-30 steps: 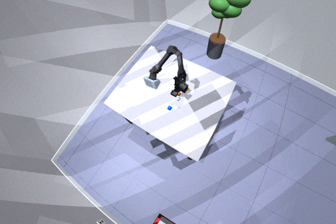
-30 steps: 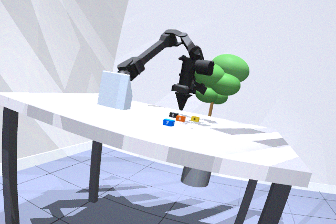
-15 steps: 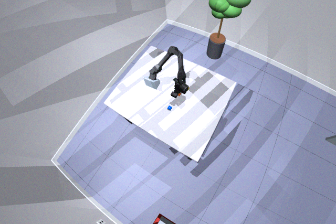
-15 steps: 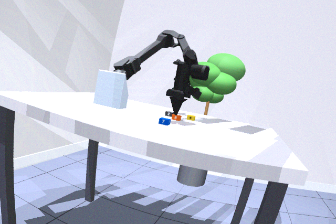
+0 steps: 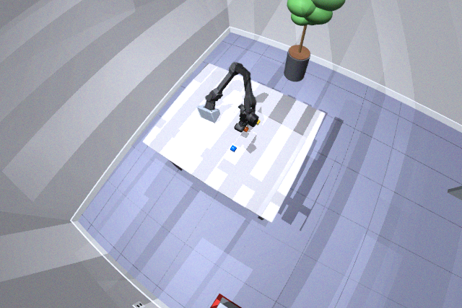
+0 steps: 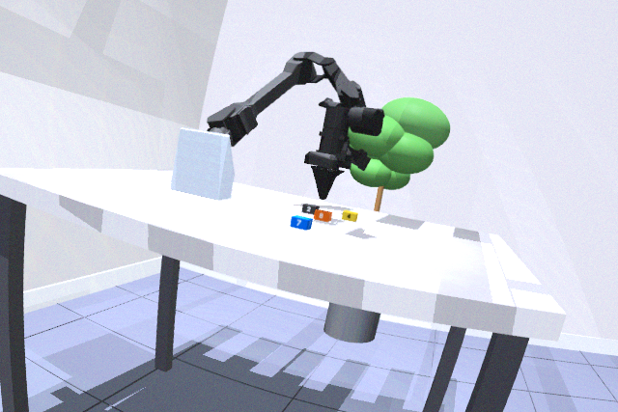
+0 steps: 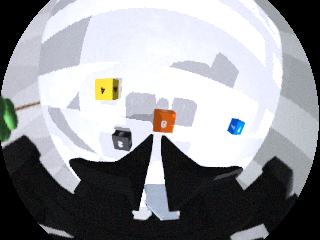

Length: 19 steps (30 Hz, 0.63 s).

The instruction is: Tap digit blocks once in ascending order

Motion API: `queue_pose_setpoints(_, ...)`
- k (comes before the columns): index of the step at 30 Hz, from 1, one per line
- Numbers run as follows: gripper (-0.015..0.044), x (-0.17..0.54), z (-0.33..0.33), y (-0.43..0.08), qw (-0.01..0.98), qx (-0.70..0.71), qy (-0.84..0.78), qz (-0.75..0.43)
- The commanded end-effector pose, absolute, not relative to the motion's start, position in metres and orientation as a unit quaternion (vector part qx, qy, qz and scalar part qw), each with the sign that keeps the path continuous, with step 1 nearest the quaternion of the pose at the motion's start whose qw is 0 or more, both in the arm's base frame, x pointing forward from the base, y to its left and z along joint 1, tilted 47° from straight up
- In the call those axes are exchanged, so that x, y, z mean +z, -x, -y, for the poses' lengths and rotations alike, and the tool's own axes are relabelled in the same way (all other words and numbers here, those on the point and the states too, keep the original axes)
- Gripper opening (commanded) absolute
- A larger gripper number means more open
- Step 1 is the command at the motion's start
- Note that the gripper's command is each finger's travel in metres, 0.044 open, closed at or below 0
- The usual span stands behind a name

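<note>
Four small digit blocks lie close together on the white table. In the exterior view I see a black block (image 6: 310, 208) marked 2, an orange block (image 6: 322, 215) whose digit I cannot read, a yellow block (image 6: 349, 216) marked 4 and a blue block (image 6: 300, 222) marked 7. My gripper (image 6: 323, 194) points straight down, a little above the black and orange blocks, touching none. In the wrist view the fingertips stand nearly together with a thin gap and nothing between them. The orange block (image 7: 164, 120) is just ahead of the tips, with the black block (image 7: 122, 138) to the left, the yellow block (image 7: 107, 88) farther left and the blue block (image 7: 235, 126) to the right.
The arm's pale grey base box (image 6: 202, 164) stands on the table to the left of the blocks. A potted green plant (image 6: 399, 143) stands on the floor behind the table. In the top view the blue block (image 5: 233, 148) lies apart from the others, nearer the table's front edge.
</note>
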<state>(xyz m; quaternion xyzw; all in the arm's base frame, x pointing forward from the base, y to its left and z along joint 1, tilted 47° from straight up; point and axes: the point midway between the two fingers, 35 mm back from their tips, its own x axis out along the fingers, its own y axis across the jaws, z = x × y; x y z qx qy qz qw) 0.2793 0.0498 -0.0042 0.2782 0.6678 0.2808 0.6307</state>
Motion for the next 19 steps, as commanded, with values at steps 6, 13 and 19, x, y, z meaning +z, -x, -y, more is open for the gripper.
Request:
queue_pose_setpoints(6,0.0256,0.118,-0.086,-0.272,0.634,0.282,-0.273,-0.666)
queue_pose_setpoints(13,0.04,0.174,-0.105,-0.247,0.633,0.284,-0.275,-0.666)
queue_pose_setpoints(19,0.04,0.174,-0.105,-0.247,0.633,0.284,-0.275,-0.666)
